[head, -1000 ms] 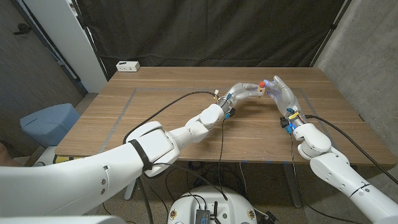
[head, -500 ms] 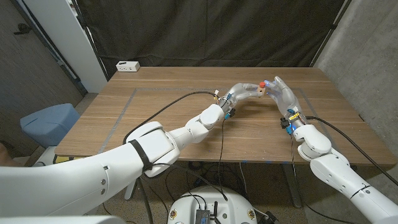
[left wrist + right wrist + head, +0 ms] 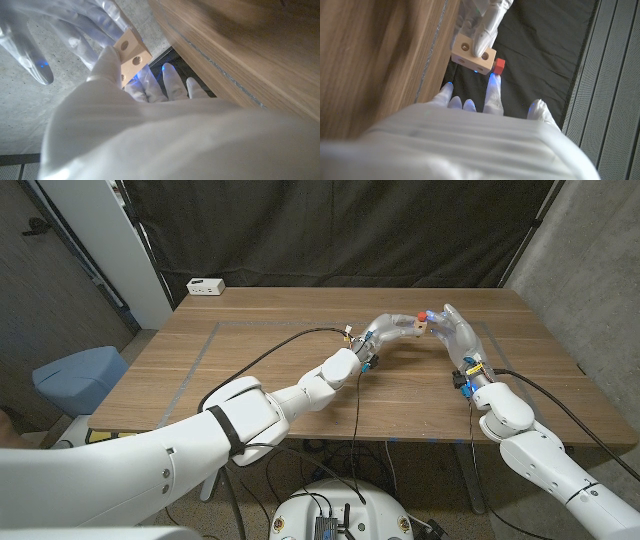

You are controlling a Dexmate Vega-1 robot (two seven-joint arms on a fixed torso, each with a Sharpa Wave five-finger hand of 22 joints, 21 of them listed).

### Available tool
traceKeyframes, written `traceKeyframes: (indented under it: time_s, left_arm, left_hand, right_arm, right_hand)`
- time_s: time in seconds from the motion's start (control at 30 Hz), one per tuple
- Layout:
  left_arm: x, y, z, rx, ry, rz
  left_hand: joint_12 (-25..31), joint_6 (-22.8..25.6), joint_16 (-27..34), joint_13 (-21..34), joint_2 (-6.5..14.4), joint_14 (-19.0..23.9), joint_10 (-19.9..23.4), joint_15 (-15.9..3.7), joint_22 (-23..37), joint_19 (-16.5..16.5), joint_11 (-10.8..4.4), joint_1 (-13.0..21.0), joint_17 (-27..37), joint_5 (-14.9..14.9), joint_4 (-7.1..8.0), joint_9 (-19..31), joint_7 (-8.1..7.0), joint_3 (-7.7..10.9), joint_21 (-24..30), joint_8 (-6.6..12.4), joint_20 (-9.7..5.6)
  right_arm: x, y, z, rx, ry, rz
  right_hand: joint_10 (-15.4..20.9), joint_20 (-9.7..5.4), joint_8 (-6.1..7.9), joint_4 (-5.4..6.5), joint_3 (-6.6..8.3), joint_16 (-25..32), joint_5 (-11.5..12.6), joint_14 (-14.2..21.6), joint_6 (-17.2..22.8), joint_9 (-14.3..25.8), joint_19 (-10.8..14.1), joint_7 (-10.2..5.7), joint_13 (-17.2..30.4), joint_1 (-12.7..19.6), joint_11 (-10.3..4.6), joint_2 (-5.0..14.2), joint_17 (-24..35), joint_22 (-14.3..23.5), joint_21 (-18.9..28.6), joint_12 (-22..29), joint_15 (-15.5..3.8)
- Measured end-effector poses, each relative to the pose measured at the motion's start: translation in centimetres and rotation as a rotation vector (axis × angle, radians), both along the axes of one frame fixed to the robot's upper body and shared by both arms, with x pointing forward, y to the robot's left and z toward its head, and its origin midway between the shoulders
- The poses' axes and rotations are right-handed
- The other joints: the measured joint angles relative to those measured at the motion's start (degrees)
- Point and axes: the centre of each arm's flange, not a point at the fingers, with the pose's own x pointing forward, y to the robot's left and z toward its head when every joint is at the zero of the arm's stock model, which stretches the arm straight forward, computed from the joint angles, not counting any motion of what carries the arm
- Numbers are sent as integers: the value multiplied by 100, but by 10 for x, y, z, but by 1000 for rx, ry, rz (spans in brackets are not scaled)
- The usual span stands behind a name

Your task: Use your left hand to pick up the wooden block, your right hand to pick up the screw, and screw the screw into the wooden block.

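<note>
From the head view, your left hand (image 3: 388,328) holds the wooden block (image 3: 421,326) raised above the surface (image 3: 260,330), meeting your right hand (image 3: 455,330). From the right wrist, the red-headed screw (image 3: 499,65) sits against the block's end; whether those fingertips (image 3: 493,80) pinch it, I cannot tell.

A wooden table (image 3: 280,370) takes up the middle of the head view, with a thin pale line marking a rectangle on its top. At the table's 11 o'clock corner sits a small white box (image 3: 205,286) with dark spots on its face. A black curtain (image 3: 330,230) hangs behind the far edge. At 10 o'clock off the table a white panel (image 3: 95,240) leans upright against the grey wall. At 9 o'clock, beside the table's near corner, stands a blue-grey seat (image 3: 78,375). Grey wall (image 3: 590,270) rises at 3 o'clock.
</note>
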Motion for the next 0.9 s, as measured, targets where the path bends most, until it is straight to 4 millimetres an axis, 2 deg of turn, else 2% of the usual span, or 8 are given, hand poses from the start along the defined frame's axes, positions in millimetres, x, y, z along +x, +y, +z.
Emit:
traceKeyframes:
  time_s: [0.37,0.73,0.8,0.9]
  left_arm:
    - [-1,0,-3,1,0,-3]
    - [-2,-1,-3,2,-6,-8]
    - [-2,-1,-3,3,-7,-9]
    - [-2,-1,-3,3,-8,-11]
  left_hand:
    - [0,0,0,0,-1,0,-2,0,0,0,0,-1,0,-5,0,5,0,0,0,0,0]
    - [0,0,0,0,-9,0,-5,0,0,0,0,-9,-17,2,-24,5,0,24,0,0,0]
    - [0,0,0,0,-9,0,-13,0,0,0,-7,-10,-17,2,-24,5,0,24,0,0,0]
    - [0,0,0,0,-9,0,-14,0,0,0,-6,-9,-17,2,-24,4,0,24,0,0,0]
  right_arm:
    - [-4,-2,-3,11,0,-16]
    - [-7,-3,-5,15,-2,-20]
    - [-8,-3,-5,16,-1,-20]
    - [-9,-3,-6,16,-2,-20]
  right_hand:
    - [114,20,44,0,0,0,0,71,204,1,42,-1,0,0,-34,0,1,0,0,0,-10]
    - [248,-9,88,0,46,34,0,101,534,-1,71,82,0,-30,-105,30,1,0,0,41,-41]
    - [256,-9,131,0,46,34,0,101,593,-1,71,80,0,-30,-113,30,1,0,0,41,-41]
    - [300,22,133,0,46,34,0,129,634,-1,102,101,0,-30,-130,30,1,0,0,64,-64]
